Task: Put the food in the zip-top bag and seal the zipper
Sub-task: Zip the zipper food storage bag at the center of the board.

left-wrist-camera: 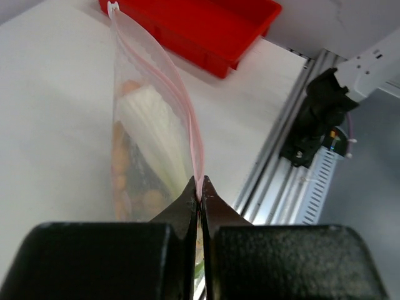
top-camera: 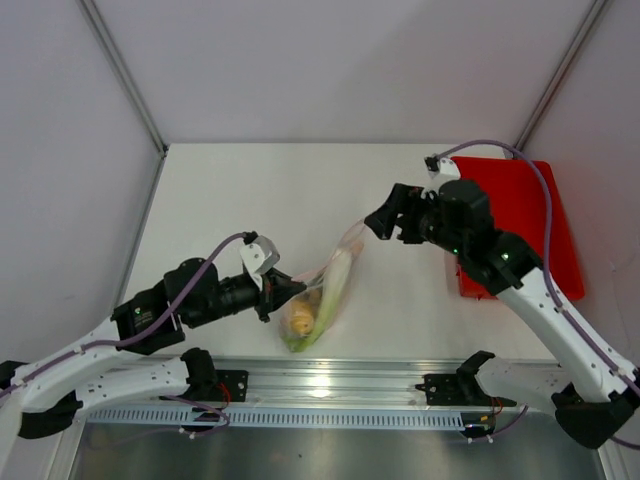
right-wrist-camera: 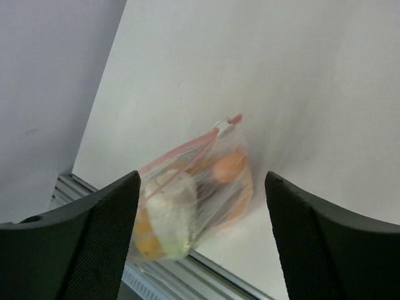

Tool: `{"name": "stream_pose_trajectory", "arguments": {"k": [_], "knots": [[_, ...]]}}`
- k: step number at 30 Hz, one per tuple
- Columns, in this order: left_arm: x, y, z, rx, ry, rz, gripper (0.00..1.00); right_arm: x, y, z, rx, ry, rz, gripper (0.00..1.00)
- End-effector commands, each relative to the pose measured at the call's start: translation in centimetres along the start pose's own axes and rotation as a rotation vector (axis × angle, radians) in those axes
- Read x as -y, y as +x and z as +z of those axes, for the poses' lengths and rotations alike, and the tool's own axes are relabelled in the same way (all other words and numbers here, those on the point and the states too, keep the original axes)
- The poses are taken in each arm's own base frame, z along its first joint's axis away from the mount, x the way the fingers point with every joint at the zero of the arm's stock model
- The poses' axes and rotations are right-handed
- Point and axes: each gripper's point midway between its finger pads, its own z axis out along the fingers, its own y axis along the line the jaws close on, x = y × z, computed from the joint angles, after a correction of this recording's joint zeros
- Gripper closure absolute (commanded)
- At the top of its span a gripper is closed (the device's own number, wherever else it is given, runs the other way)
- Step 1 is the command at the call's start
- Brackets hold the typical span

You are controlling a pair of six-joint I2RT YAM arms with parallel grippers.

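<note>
The clear zip-top bag hangs in the air above the white table with its pinkish zipper on top. Inside it are the white-green leek, a yellow piece and an orange piece. My left gripper is shut on the near end of the zipper, which is pinched between its tips. My right gripper is open and empty, just beyond the bag's far end. The bag and its white zipper tab show between the right fingers.
A red tray lies at the right, partly under the right arm; it also shows in the left wrist view. The aluminium rail runs along the table's near edge, close to the bag.
</note>
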Motion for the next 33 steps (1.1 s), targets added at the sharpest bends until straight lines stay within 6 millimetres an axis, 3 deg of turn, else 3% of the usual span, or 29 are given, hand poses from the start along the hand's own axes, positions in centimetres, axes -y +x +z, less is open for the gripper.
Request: {"name": "stream_pose_trajectory", "arguments": {"k": [1, 7, 12, 16, 18, 22, 33], "knots": [[2.7, -1.1, -1.7, -0.012, 0.161, -0.073, 0.99, 0.0, 1.3, -3.3, -0.022, -0.179, -0.241, 0.15], [2.4, -1.7, -2.3, -0.015, 0.167, -0.146, 0.99, -0.1, 3.8, -4.9, -0.019, -0.355, -0.414, 0.14], [2.0, -2.3, -2.5, -0.007, 0.157, -0.172, 0.99, 0.1, 6.2, -4.0, -0.041, -0.479, -0.445, 0.19], [1.4, -2.4, -2.8, 0.003, 0.146, -0.190, 0.99, 2.3, 7.7, -2.3, -0.042, -0.480, -0.456, 0.17], [1.4, -2.0, -2.9, -0.008, 0.158, -0.194, 0.99, 2.5, 8.4, -2.3, -0.054, -0.521, -0.462, 0.17], [1.0, -1.8, -3.1, -0.008, 0.169, -0.210, 0.99, 2.1, 7.6, -1.9, -0.004, -0.577, -0.446, 0.16], [1.3, -1.5, -3.6, -0.018, 0.222, -0.218, 1.00, 1.3, 7.9, 0.5, 0.026, -0.729, -0.433, 0.18]]}}
